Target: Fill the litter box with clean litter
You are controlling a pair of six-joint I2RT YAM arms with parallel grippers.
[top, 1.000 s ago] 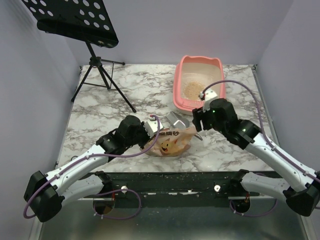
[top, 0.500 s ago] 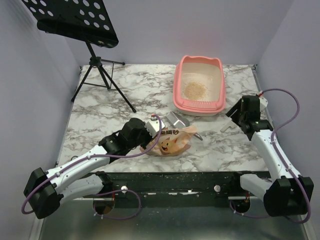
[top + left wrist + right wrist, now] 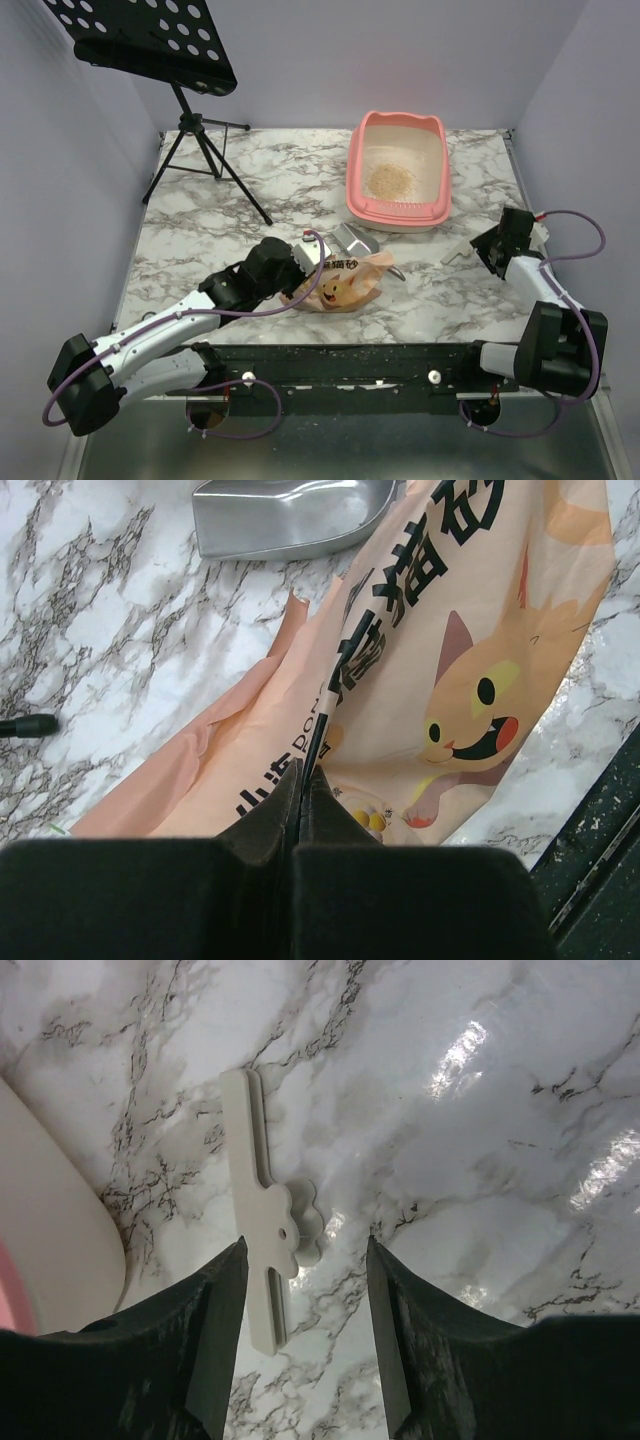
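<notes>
Marble-patterned bench (image 3: 250,190) carries everything, and each place below is told from the litter box (image 3: 395,218), the pink tray at the far right.

Nearest of all, well to the near left of the litter box, the left end effector (image 3: 300,780) is closed tight on a thin fold at the edge of the orange-tan bag (image 3: 470,680), which lies flat with its cartoon cat facing up. Just beyond the bag, between it and the tray's near left corner, lies the grey metal scoop (image 3: 350,240). Its bowl is on the far side, and the narrow end seems to run under the bag, so its long axis slants from far left to near right.

Off the tray's near right corner a small white clip (image 3: 262,1250) rests on the marble. The right end effector (image 3: 305,1260) hangs directly over it, jaws apart and holding nothing, with the clip's lower end near its left finger; whether they touch I cannot tell.

Inside the tray only a small tan patch of clean litter (image 3: 388,180) sits in the middle, with pale floor showing around it, so filling looks barely begun.

Since the left arm is occupied with the bag, I judge the right arm to be the free one; the scoop lies to its left, near side of the tray.

Far left of the tray stands a black music stand (image 3: 205,140).
</notes>
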